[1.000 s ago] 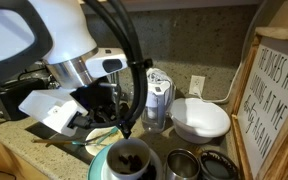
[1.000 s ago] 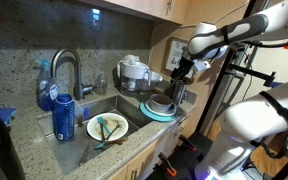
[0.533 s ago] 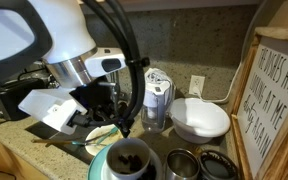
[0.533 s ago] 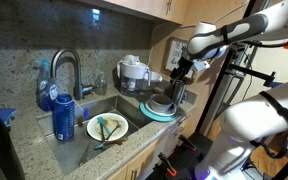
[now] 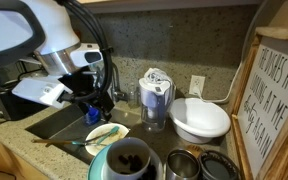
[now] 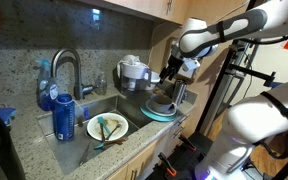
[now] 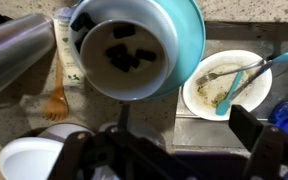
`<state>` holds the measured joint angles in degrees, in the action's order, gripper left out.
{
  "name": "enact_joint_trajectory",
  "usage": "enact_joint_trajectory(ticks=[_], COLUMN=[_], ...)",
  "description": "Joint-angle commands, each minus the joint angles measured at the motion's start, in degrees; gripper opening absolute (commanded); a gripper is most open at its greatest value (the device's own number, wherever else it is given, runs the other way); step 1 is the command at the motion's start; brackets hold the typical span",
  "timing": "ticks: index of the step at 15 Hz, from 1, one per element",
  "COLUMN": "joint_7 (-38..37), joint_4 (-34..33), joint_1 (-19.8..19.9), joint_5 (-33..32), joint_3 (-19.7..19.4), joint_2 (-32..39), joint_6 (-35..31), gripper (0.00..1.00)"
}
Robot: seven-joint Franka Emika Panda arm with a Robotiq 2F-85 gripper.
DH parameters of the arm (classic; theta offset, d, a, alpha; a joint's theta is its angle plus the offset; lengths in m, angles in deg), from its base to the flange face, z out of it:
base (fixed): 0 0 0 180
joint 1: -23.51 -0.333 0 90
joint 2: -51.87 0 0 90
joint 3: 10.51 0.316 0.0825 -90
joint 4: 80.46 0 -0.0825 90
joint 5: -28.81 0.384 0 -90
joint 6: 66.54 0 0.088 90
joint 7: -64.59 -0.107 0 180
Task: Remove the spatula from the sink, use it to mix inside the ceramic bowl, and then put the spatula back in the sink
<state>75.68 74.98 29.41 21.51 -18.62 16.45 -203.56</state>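
Spatula (image 7: 234,88) lying on plate (image 7: 191,95) in sink (image 7: 209,135), jaws fully spread, seemingly empty, above ceramic bowl (image 7: 189,38).

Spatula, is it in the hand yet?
No, the spatula lies on a plate in the sink, apart from the open hand.

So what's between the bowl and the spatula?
In the wrist view, between bowl and spatula lie a strip of sink and the white plate's near side, with a metal utensil on it.
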Motion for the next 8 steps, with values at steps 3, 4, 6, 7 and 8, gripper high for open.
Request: enact_joint_trajectory(ticks=[3, 4, 6, 7, 8], joint_7=[-0.23, 0.06, 0.61, 0.89, 1.07], joint_4=[-0.3, -0.42, -0.52, -0.64, -0.86], joint_1=[-5.08, -6.14, -8.02, -9.06, -10.07], joint_5=[5.15, 6.27, 8.17, 9.15, 9.95], joint_3=[1.58, 1.48, 1.41, 1.43, 1.57], joint_2=[-0.17, 0.12, 0.66, 1.15, 1.9], joint_6=[1.02, 0.88, 0.39, 0.0, -0.45], gripper=[1.0, 1.0, 1.0, 1.0, 1.0])
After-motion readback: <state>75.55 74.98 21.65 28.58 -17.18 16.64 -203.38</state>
